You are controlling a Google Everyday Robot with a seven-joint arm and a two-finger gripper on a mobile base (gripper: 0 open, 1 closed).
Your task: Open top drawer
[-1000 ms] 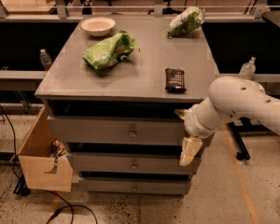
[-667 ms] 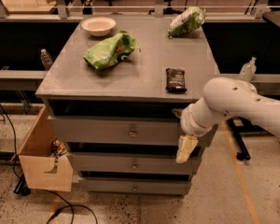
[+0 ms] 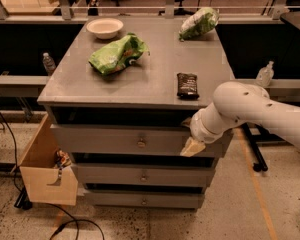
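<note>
The top drawer (image 3: pixel 105 140) is the widest grey front under the cabinet top, with a small round metal knob (image 3: pixel 141 143) at its centre. A dark gap shows above its front panel. My gripper (image 3: pixel 192 146) is at the end of the white arm (image 3: pixel 250 111), which reaches in from the right. It sits against the right part of the top drawer's front, well right of the knob. It holds nothing that I can see.
Two narrower drawer fronts (image 3: pixel 142 176) (image 3: pixel 142 200) lie below. On the cabinet top are a white bowl (image 3: pixel 105 27), two green bags (image 3: pixel 117 54) (image 3: pixel 199 23) and a dark snack bar (image 3: pixel 187 85). A cardboard box (image 3: pixel 42 171) stands at the left; bottles (image 3: pixel 49 63) (image 3: pixel 264 75) stand on side shelves.
My gripper has moved a little left along the top drawer's front. The drawers and the things on the cabinet have not moved.
</note>
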